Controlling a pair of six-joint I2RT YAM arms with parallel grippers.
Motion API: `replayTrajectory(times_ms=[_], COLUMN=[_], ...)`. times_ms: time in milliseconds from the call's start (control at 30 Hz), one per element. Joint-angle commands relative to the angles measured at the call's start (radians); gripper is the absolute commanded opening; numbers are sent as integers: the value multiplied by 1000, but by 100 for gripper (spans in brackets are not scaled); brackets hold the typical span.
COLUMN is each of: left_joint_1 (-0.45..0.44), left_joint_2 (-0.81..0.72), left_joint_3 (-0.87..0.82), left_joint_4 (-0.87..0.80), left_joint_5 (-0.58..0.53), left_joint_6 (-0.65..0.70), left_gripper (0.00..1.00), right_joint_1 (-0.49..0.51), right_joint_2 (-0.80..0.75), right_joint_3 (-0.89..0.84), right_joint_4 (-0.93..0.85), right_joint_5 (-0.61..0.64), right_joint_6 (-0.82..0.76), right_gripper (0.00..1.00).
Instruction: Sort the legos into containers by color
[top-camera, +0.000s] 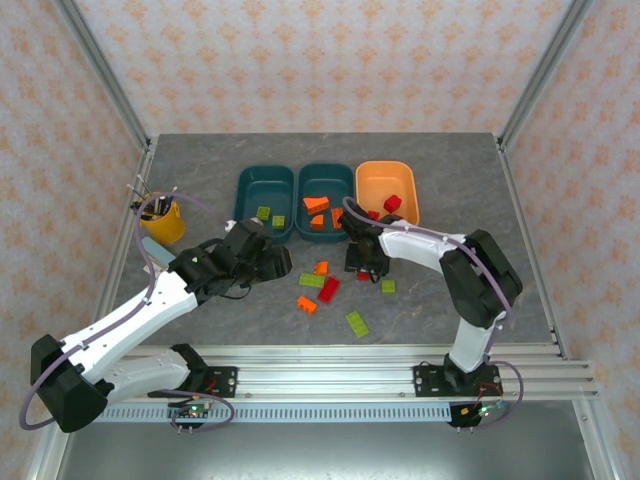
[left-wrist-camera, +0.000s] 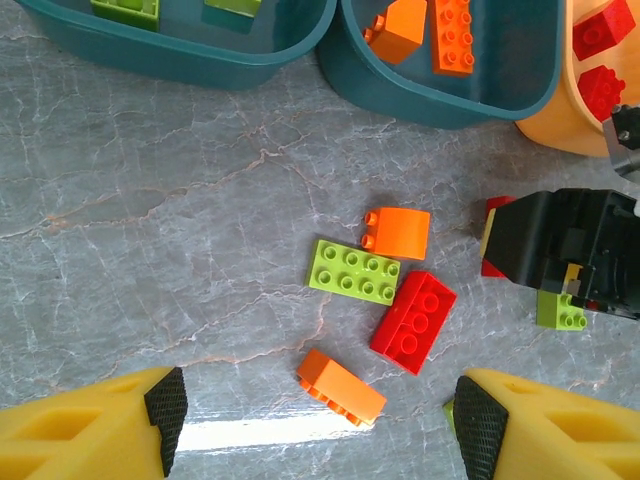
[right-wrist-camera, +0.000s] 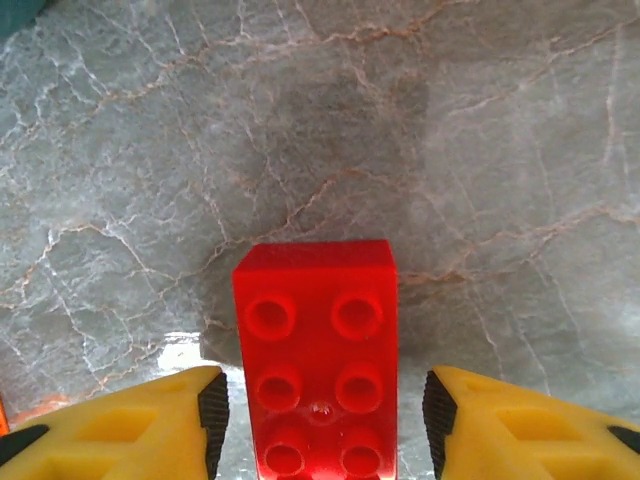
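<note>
Three containers stand in a row at the back. The left teal tray (top-camera: 250, 185) holds yellow-green legos, the middle teal tray (top-camera: 325, 178) orange ones, and the orange tray (top-camera: 385, 180) red ones. Loose on the table lie an orange brick (left-wrist-camera: 340, 386), a yellow-green brick (left-wrist-camera: 353, 271), a red brick (left-wrist-camera: 413, 320) and another orange brick (left-wrist-camera: 398, 232). My left gripper (left-wrist-camera: 320, 425) hovers open just short of the nearest orange brick. My right gripper (right-wrist-camera: 325, 415) stands open astride a red brick (right-wrist-camera: 318, 340), with a narrow gap at each pad.
A yellow pen cup (top-camera: 162, 218) stands at the left. A small yellow-green brick (top-camera: 388, 286) and a longer one (top-camera: 356, 323) lie near the right arm. The metal rail (top-camera: 330, 360) runs along the near edge.
</note>
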Motion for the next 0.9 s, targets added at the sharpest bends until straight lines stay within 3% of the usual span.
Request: replayTrajectory(times_ms=[0,233,400,533,667,867], left_joint_1=[-5,-5,-5,-5,-4,13], left_joint_2=[-12,9,78,195,336,534], left_joint_3=[24,39,152,316,466,670], left_joint_4=[21,33,39,40,53,65], left_joint_5=[-5,-2,21,33,42,62], left_joint_6=[12,7,15,36,67,76], left_gripper=[74,74,75,78,78,78], right_joint_1=[-7,-7,-17,-93,-197,-312], right_joint_2=[26,-3,-174,-204,-110,186], right_joint_3=[28,41,95,225,367,682], right_joint_4=[10,-18,-111,-195,-207,-262], right_joint_5=[2,25,86,83,30,-66], right_joint_6=[-16,-23,-43,-92,-164,-226], right_gripper=[52,24,22,22,22,21])
